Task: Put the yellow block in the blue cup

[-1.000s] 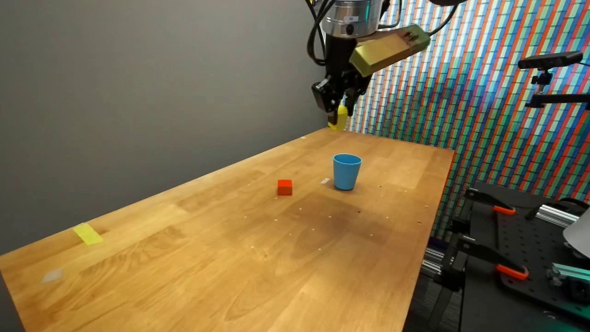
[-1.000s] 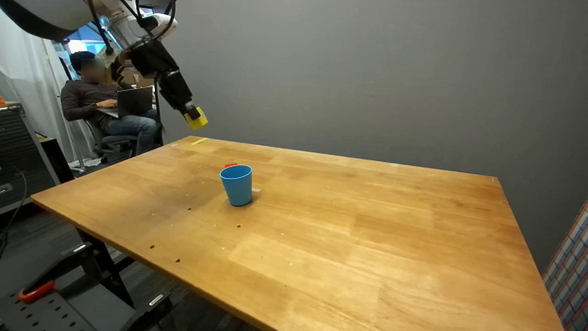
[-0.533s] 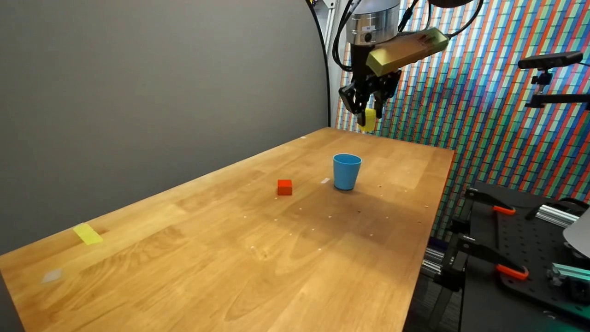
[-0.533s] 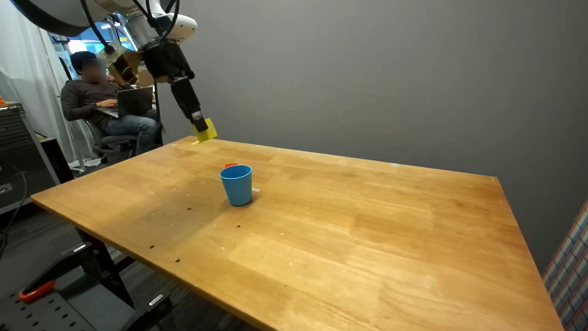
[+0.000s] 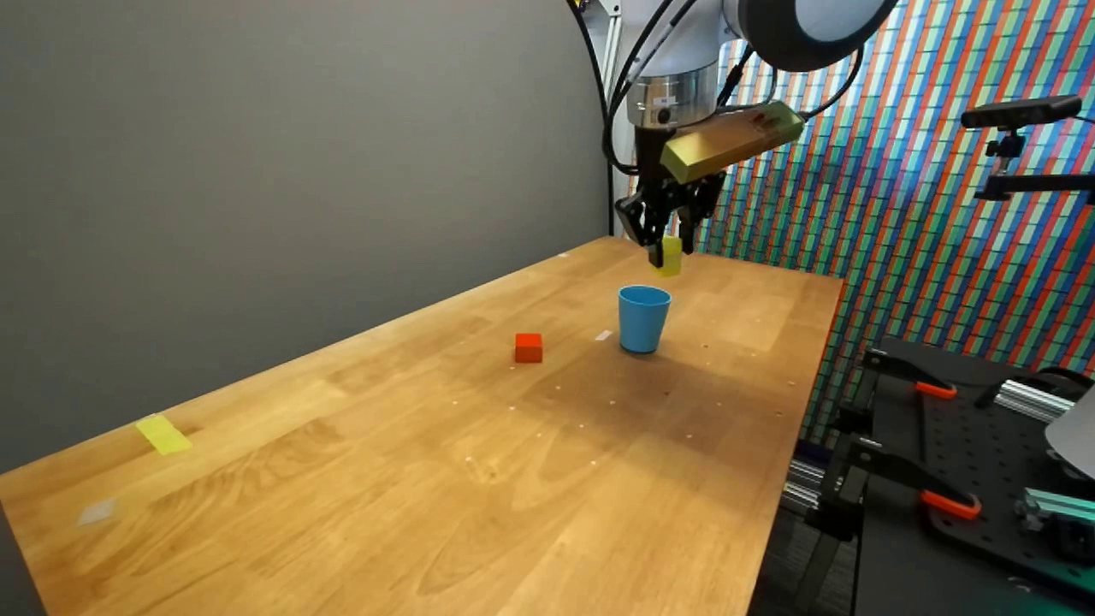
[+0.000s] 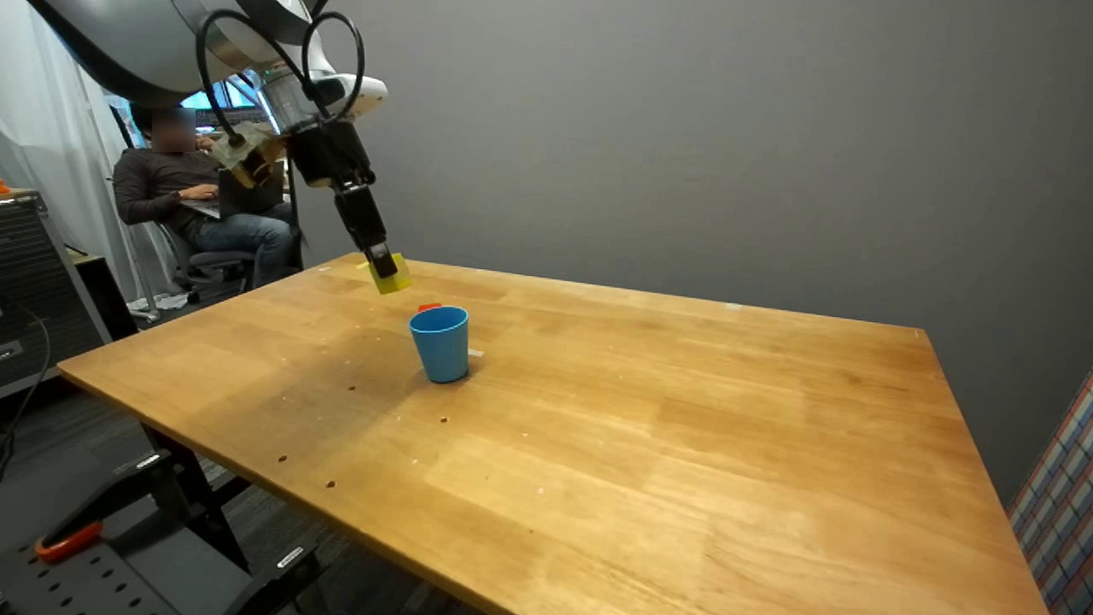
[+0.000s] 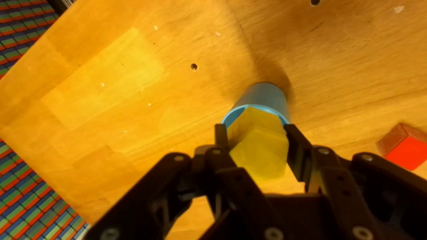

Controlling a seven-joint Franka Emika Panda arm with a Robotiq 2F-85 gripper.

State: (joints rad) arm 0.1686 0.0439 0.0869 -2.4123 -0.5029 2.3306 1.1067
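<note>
My gripper (image 7: 257, 136) holds the yellow block (image 6: 400, 279) clear of the blue cup (image 6: 443, 348), to its upper left in an exterior view. Risk: an off-center descent from here could tip the cup.

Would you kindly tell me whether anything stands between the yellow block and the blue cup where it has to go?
Nothing visible does: the gripper holds the yellow block higher than the blue cup, which stands upright, and the red block sits off to one side in the wrist view.
</note>
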